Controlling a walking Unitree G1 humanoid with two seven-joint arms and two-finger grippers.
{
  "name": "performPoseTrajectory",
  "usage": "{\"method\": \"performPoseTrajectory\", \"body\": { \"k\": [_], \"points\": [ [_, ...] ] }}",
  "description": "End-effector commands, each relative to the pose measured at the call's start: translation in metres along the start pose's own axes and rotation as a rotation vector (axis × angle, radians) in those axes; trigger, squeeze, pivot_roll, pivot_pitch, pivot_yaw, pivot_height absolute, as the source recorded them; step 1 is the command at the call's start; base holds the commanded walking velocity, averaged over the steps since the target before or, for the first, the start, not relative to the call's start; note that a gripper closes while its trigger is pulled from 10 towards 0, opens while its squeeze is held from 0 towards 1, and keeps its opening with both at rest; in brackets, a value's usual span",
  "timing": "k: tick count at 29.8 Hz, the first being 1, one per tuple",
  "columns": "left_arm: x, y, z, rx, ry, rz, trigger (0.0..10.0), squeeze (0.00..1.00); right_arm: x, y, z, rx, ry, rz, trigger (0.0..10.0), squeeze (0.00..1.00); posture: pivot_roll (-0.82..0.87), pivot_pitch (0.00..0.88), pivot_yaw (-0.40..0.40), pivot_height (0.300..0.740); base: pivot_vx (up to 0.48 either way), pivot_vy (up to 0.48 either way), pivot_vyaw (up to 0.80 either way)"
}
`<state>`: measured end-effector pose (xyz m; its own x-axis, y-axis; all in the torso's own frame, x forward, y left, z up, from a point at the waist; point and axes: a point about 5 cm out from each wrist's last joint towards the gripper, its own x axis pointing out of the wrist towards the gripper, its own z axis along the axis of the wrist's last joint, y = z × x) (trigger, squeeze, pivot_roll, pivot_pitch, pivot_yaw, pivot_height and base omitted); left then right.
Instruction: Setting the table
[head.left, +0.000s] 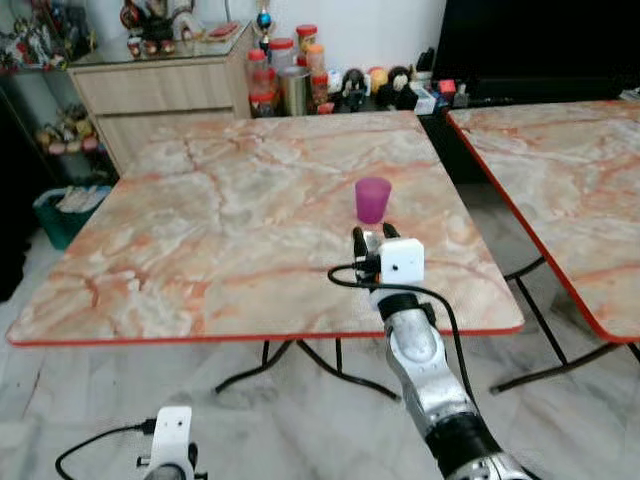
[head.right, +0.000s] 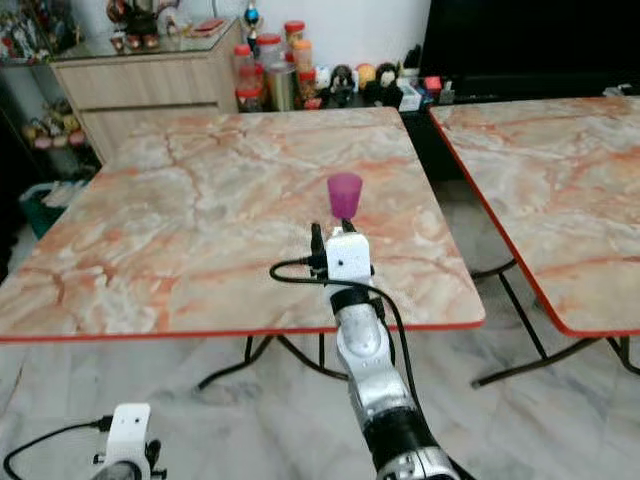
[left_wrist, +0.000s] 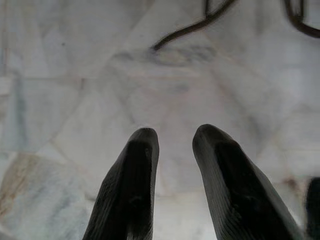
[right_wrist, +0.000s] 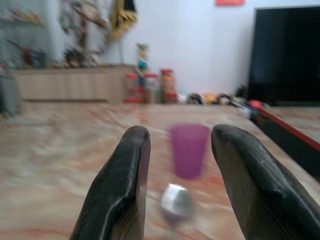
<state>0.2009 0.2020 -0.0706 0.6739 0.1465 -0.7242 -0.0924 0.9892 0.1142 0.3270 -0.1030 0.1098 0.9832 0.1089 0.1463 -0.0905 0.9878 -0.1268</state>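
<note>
Marble surface (head.left: 200, 250) lies broad and bare around a spoon and my cup (head.left: 373, 199), which stands upright near its right edge. My right claw (right_wrist: 180, 170) gapes open just short of it; left claw (left_wrist: 172, 150) hangs parted over floor (left_wrist: 75, 75).

The right arm (head.left: 430, 375) reaches forward and up from the lower edge of the head views, silver along the forearm, with a white box at the wrist and a black cable looping beside it. Its right pincer (right_wrist: 180, 145) is held level, the two black fingers (right_wrist: 122, 185) spread apart with a clear gap between the tips. The left arm (head.left: 170, 445) hangs low, and the left pincer (left_wrist: 172, 137) points downward with its fingers slightly parted, gripping nothing.
</note>
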Motion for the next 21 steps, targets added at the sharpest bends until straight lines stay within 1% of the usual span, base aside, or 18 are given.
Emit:
{"method": "performPoseTrajectory", "body": {
  "k": [1, 4, 7, 15, 21],
  "points": [
    [0.0, 0.01, -0.002, 0.002, 0.012, 0.026, 10.0, 0.0, 0.002, 0.007, 0.002, 0.011, 0.006, 0.011, 10.0, 0.0, 0.0, 0.0, 0.055, 0.74, 0.292, 0.0, 0.0],
    [0.0, 0.01, -0.002, 0.003, 0.013, 0.026, 10.0, 0.0, 0.001, 0.006, -0.004, 0.004, 0.041, 0.005, 10.0, 0.0, 0.0, 0.0, 0.055, 0.74, 0.285, 0.0, 0.0],
    [-0.001, 0.01, -0.002, 0.005, 0.014, 0.025, 10.0, 0.0, -0.001, 0.003, -0.012, 0.052, 0.088, -0.022, 10.0, 0.0, 0.0, 0.0, 0.055, 0.74, 0.29, 0.0, 0.0],
    [-0.001, 0.01, -0.003, 0.004, 0.014, 0.026, 10.0, 0.0, -0.001, -0.003, -0.017, 0.086, 0.119, -0.055, 10.0, 0.0, 0.0, 0.0, 0.053, 0.74, 0.289, 0.0, 0.0],
    [-0.001, 0.011, -0.003, 0.006, 0.013, 0.027, 10.0, 0.0, 0.0, -0.003, -0.018, 0.091, 0.128, -0.056, 10.0, 0.0, 0.0, 0.0, 0.054, 0.74, 0.29, 0.0, 0.0]
  ]
}}
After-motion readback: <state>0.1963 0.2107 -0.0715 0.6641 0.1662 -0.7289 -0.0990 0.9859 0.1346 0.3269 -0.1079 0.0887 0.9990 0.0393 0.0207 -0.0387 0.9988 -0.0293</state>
